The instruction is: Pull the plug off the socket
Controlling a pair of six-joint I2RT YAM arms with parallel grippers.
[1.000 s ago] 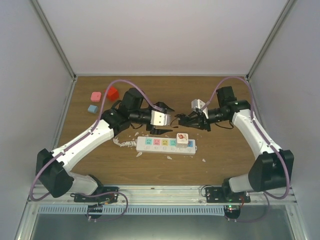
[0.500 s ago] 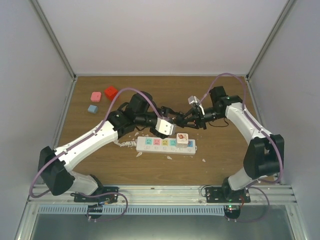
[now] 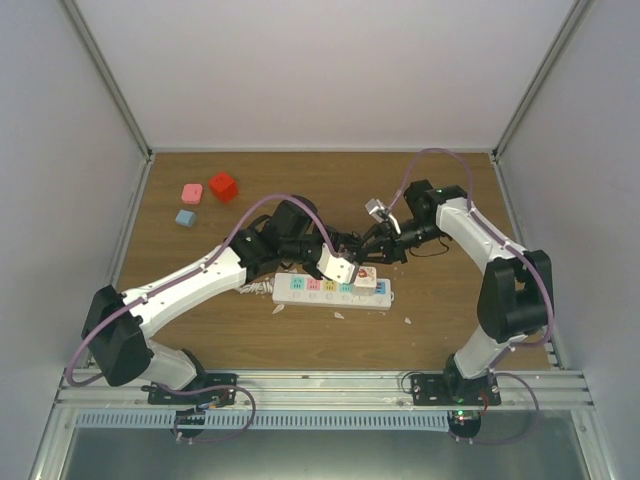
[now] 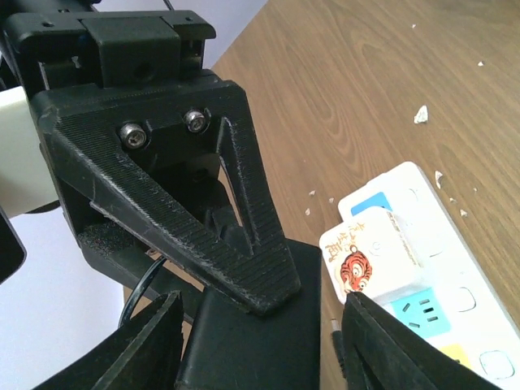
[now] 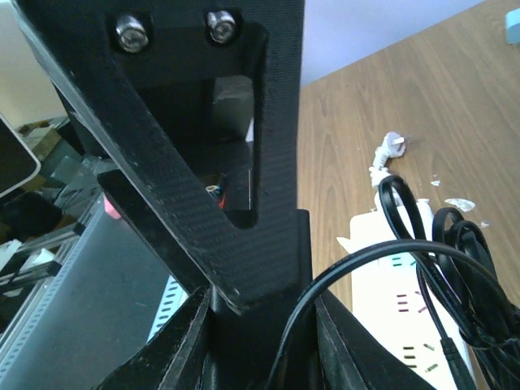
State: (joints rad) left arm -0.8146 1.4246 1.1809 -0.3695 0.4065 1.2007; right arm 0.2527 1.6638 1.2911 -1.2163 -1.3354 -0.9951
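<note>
The socket (image 3: pixel 315 289), a long white power strip with pastel outlets, lies on the wooden table. A white cube plug (image 3: pixel 365 277) with a tiger picture sits in it near its right end. My left gripper (image 3: pixel 352 262) is open well above the plug. In the left wrist view (image 4: pixel 260 345) its right finger (image 4: pixel 390 349) is well above the plug (image 4: pixel 375 253) on the socket (image 4: pixel 455 301). My right gripper (image 3: pixel 368 252) crowds in from the right and is closed on a black block. In the right wrist view (image 5: pixel 258 357) a black block with a cable fills its gap; the socket (image 5: pixel 406 301) lies beyond.
A red cube (image 3: pixel 222 186), a pink block (image 3: pixel 191 192) and a blue block (image 3: pixel 184 217) sit at the back left. The strip's white cord stub (image 3: pixel 250 287) lies at its left end. White scraps (image 3: pixel 408 320) dot the table. Black cables (image 5: pixel 439 244) hang across the right wrist view.
Both grippers have closed in on the plug: the left moved right and down, the right moved left and down. They now nearly touch each other above the strip.
</note>
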